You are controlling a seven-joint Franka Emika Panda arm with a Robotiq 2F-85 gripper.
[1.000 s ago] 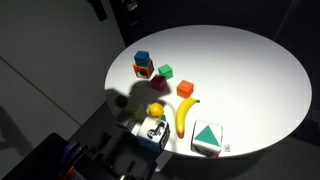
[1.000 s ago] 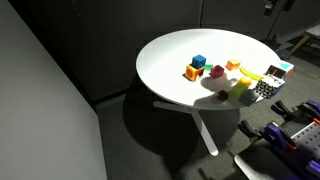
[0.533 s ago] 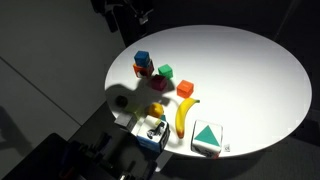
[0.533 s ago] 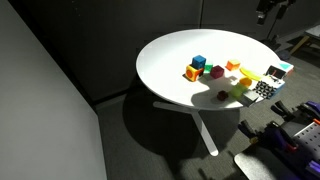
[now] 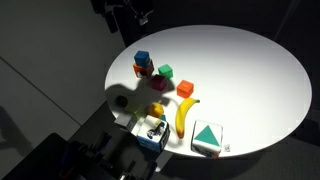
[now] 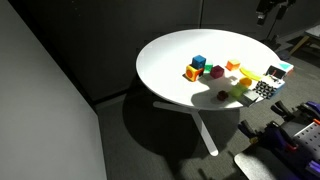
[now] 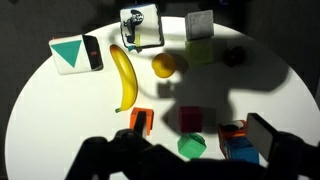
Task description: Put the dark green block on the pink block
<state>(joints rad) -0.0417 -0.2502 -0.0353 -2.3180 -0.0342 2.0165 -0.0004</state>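
Note:
The dark green block [image 7: 191,147] lies on the white round table [image 7: 60,100], just behind the pink block [image 7: 190,120], which sits in shadow. In an exterior view the green block [image 5: 165,71] is next to the pink block [image 5: 160,83]. The green block also shows in an exterior view [image 6: 216,71]. My gripper [image 7: 200,135] is open and empty, high above these blocks, with its fingers spread. The arm shows at the top edge in both exterior views [image 5: 125,12] [image 6: 270,10].
A blue block stacked on an orange-red one [image 7: 238,143] stands beside the green block. An orange block [image 7: 141,122], a banana [image 7: 124,75], a lemon [image 7: 164,65], a pale yellow-green block [image 7: 200,52], a picture cube [image 7: 140,27] and a white cube with a green triangle [image 7: 73,53] lie around.
The arm has come further into view at the top of the exterior views, and its shadow has shifted on the table. The blocks have not moved.

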